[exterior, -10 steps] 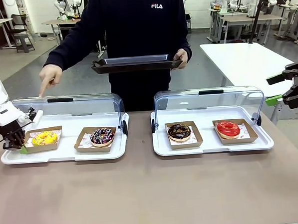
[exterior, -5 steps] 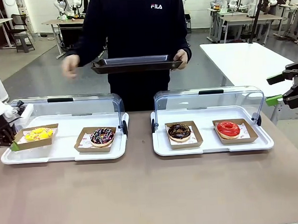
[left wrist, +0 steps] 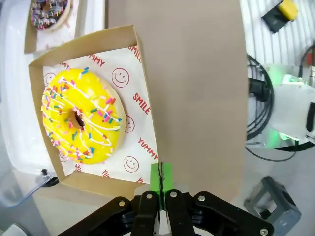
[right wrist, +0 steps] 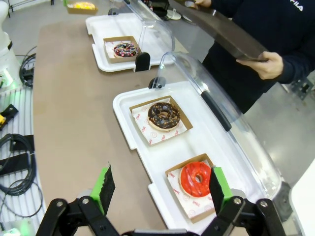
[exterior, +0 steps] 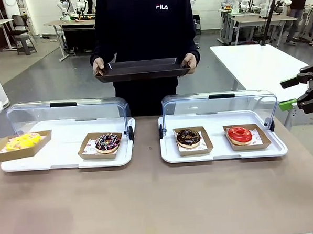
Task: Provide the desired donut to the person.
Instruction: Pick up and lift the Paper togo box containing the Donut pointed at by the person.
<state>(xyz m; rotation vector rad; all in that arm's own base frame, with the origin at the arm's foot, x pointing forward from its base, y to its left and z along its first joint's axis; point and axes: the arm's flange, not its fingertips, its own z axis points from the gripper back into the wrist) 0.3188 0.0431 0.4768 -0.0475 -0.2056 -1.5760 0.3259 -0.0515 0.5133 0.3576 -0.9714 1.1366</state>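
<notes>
While the person [exterior: 141, 23] stands at the far side of the table [exterior: 161, 200] and holds a dark tray [exterior: 142, 69] level by its two ends, the left gripper [left wrist: 161, 173] is pinched tight on the rim of a cardboard box [left wrist: 88, 46]. Its green pads meet on the thin wall nearest the wrist. The yellow donut [left wrist: 81, 115] lies in that box on paper printed with smileys, and coloured sprinkles and white icing lines cover its top.

From the front the box sits at the picture's left edge, tilted (its right end higher), hanging over the left edge of the left white tray [exterior: 69, 161]. A chocolate donut with coloured sprinkles [exterior: 107, 142] rests in its own box on that tray, near the right end, and the clear lid [exterior: 67, 114] behind it stands raised.

The right white tray [exterior: 221, 154] holds a dark chocolate donut [exterior: 188, 138] to the left and a red glazed donut [exterior: 240, 135] to the right, each in a box, well apart. Its lid [exterior: 219, 106] is raised too.

The right gripper [right wrist: 161, 184] hangs out past the right end of the table with its jaws spread wide and nothing between them. Its wrist camera looks down over the red donut and along both trays.
</notes>
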